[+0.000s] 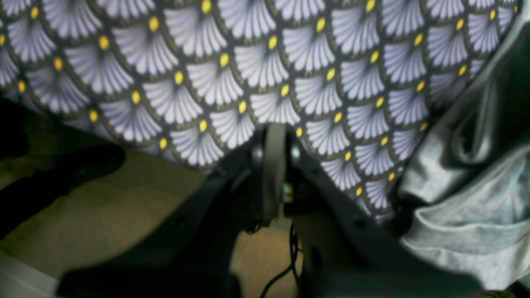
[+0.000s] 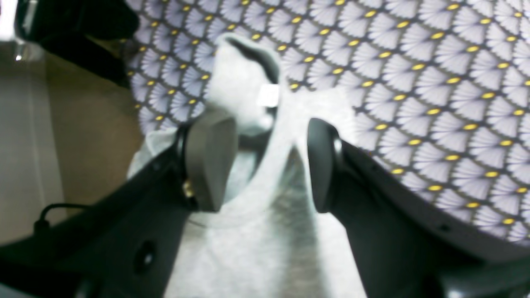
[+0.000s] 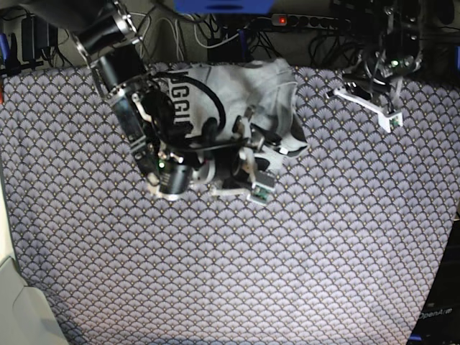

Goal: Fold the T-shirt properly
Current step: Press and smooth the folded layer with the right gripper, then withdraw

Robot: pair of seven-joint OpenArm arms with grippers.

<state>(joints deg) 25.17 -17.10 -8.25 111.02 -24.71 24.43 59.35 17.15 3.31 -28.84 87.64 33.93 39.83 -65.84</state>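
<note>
Left wrist view: your left pincer [image 1: 273, 174] is closed with nothing between its jaws, hanging near the edge of the table where the scallop-patterned tablecloth [image 1: 248, 70] ends and bare floor shows below it. The light-grey T-shirt [image 1: 468, 207] lies bunched to the right of this pincer, apart from it; you can see a hem and loose folds, nothing flat.

Right wrist view: your right pincer [image 2: 269, 165] stands partly open, its two jaws either side of a raised ridge of the T-shirt [image 2: 265, 231]. Whether the pads press the cloth or only straddle it cannot be told here. Just beyond the fingertips a peak of cloth stands up with a small white label on it, probably the neck area. To the right of the pincer the tablecloth [image 2: 434, 82] is bare.

Base view: the T-shirt [image 3: 244, 93] sits crumpled under and beyond the right pincer [image 3: 248, 154], black lettering partly showing beside the arm. No clean fold is visible, so judge the task as barely begun: the shirt must first be spread flat, then sleeves and body folded. The left pincer [image 3: 381, 100] hangs well off to the side, at the table's far corner. The white bracket-like part there is its own finger, and cables run along the far edge behind the shirt. The right arm itself covers much of the shirt, so its full outline is hidden from you.
</note>
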